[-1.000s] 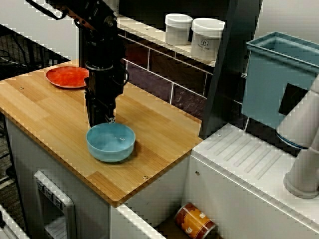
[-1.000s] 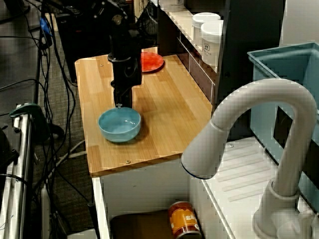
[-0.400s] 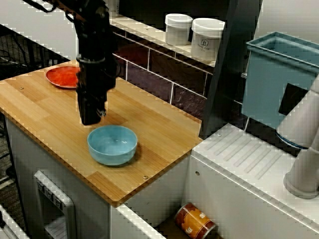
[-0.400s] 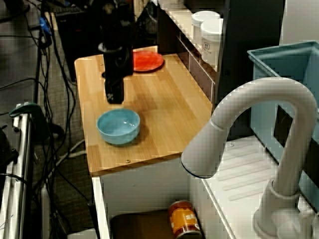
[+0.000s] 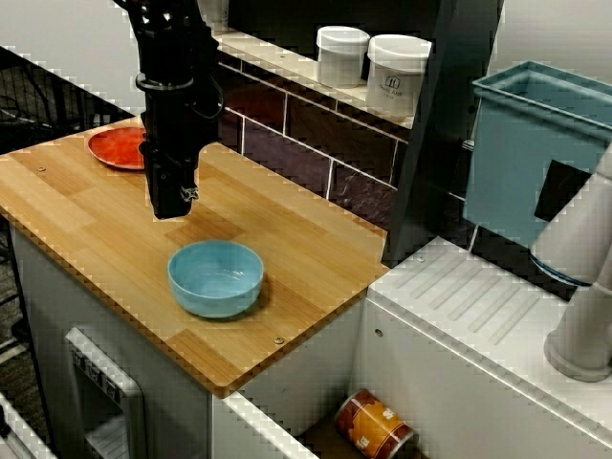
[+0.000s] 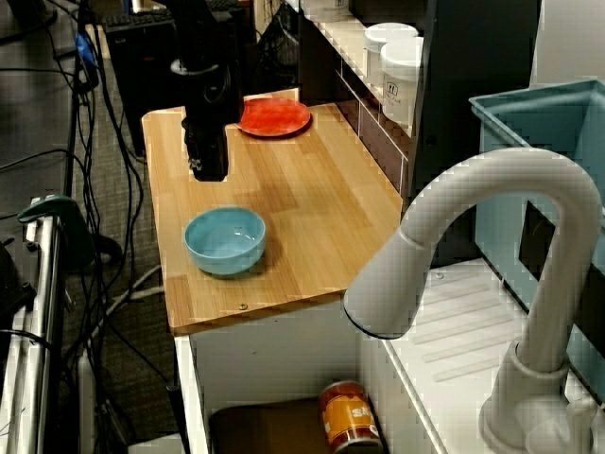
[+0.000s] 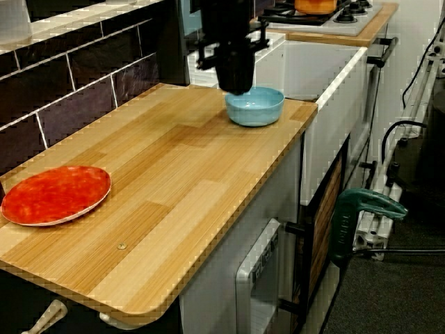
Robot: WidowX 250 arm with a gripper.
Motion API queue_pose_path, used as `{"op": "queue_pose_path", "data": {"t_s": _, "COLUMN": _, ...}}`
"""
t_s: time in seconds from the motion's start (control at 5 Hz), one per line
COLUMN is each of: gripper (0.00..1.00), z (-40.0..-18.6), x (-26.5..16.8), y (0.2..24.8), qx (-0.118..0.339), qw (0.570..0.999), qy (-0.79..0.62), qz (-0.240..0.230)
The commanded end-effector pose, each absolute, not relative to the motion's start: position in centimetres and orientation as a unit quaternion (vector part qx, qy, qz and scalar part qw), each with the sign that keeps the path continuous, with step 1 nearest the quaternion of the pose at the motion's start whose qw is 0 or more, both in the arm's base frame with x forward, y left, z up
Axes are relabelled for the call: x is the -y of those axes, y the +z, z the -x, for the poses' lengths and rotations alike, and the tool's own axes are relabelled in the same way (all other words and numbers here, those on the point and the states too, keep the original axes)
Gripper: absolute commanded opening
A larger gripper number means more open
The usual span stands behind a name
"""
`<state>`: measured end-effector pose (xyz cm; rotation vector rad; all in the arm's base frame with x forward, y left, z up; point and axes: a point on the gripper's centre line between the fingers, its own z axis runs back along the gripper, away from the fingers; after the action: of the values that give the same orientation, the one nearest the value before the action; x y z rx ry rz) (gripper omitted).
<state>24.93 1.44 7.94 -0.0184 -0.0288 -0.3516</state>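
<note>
**Inspector:** Where is the bowl, and in what condition?

**Arm:** The bowl stands upright on the counter, towards its near right end. It looks empty and nothing touches it.

**Inspector:** How far along do you judge the work?

**Arm:** By my judgement the bowl is set down and free of me. Nothing about how it lies looks unfinished. The plate lies at the far left of the counter, well apart from the bowl, with nothing on it that I can make out.

**Inspector:** And your gripper?

**Arm:** My gripper hangs above the counter, pointing straight down, to the left of the bowl and farther back. It is clear of the rim and between bowl and plate. It holds nothing and touches nothing; no view shows anything beneath the tips. The fingers read as one dark mass in every view, so I cannot tell how far apart they stand.

**Inspector:** Anything else nearby?

**Arm:** Two jars on the far ledge, and a can low down to the right.
</note>
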Motion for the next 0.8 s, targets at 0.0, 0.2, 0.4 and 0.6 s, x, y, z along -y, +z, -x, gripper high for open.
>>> {"op": "queue_pose_path", "data": {"t_s": 0.0, "gripper": 0.00, "z": -22.8, "x": 1.0, "y": 8.3, "qx": 0.041, "qw": 0.982, "qy": -0.182, "qz": 0.012}}
{"op": "queue_pose_path", "data": {"t_s": 0.2, "gripper": 0.00, "z": -22.6, "x": 2.3, "y": 7.7, "qx": 0.042, "qw": 0.983, "qy": -0.177, "qz": 0.014}}
{"op": "queue_pose_path", "data": {"t_s": 0.4, "gripper": 0.00, "z": -22.9, "x": 3.1, "y": 6.5, "qx": 0.038, "qw": 0.984, "qy": -0.173, "qz": 0.006}}
{"op": "queue_pose_path", "data": {"t_s": 0.6, "gripper": 1.00, "z": -23.4, "x": 3.2, "y": 5.7, "qx": 0.026, "qw": 0.987, "qy": -0.156, "qz": 0.001}}
